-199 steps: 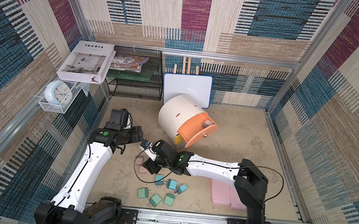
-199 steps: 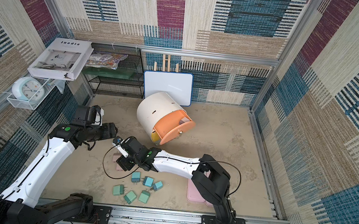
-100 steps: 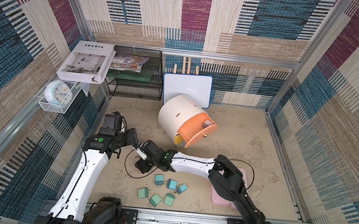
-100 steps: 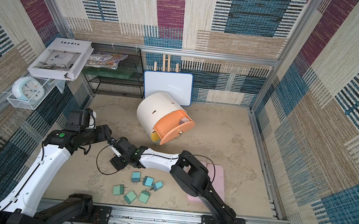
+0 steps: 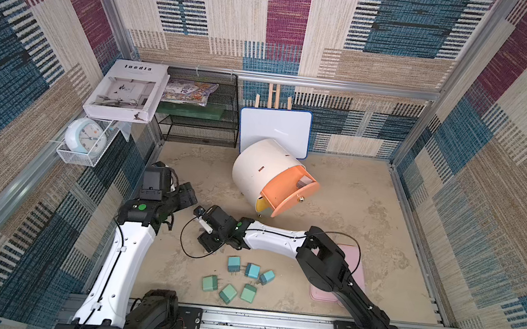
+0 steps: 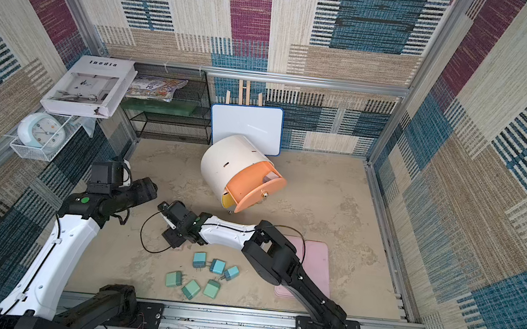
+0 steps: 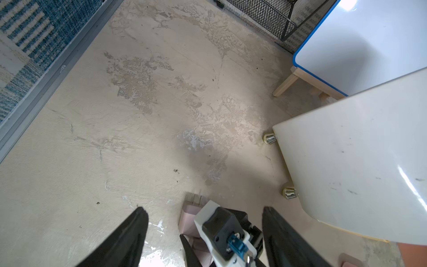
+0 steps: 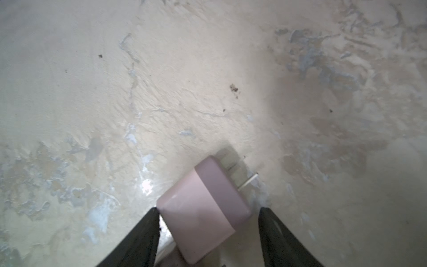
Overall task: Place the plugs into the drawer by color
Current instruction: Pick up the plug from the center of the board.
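One stored pink plug [image 5: 303, 181] lies in the pulled-out salmon compartment of the drawer [image 5: 261, 168]. Over the last second the right arm [image 5: 273, 238] has folded lower and carried the right gripper [image 8: 209, 209] farther from the drawer, down over the next pink plug [image 8: 201, 196]; treat the pick as imminent. Its fingers [image 8: 143, 238] are spread around that plug, one tip touching a corner, the other just clear. The left gripper [image 7: 203, 207] hangs near the drawer, fingers [image 7: 129, 240] spread and empty. Blue plugs [image 5: 252, 270] and green plugs [image 5: 227, 293] lie on the table [image 5: 368, 219], on the robot's side of the drawer.
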### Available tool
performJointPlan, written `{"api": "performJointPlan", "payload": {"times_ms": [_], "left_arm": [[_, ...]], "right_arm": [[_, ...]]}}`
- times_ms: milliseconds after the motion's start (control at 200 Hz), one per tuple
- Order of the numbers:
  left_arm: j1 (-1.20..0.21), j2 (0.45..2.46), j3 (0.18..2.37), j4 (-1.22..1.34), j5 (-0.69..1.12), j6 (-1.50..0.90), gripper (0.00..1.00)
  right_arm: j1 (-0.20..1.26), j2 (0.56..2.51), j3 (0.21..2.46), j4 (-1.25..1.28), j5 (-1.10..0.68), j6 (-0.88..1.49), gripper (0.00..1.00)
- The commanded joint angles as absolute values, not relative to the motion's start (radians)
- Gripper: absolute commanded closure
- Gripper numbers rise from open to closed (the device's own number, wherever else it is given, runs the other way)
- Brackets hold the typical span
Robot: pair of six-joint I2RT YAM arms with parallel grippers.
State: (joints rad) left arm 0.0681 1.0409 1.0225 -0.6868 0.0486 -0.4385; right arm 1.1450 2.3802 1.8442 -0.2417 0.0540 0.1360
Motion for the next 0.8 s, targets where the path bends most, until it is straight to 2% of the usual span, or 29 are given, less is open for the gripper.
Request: {"api": "performJointPlan", "payload": {"times_ms": [0,366,591,796], "left_arm": [[0.074,1.038,1.019,-0.663,0.058,-0.446,0.19],[0.090,1.039,1.007,-0.650,0.083,-0.460,0.20],[0.098,1.031,1.004,-0.648,0.068,-0.465,0.20],[0.104,1.019,0.999,-0.647,0.054,-0.474,0.20]], "right_arm": [[1.130,2.352,1.825,-0.256,0.096,0.115,0.31],[1.092,2.281,1.778,-0.260,0.101,0.097,0.31],[1.098,2.328,1.871,-0.328,0.085,0.414,0.36],[1.106,2.415,2.007,-0.457,0.150,0.499,0.33]]}}
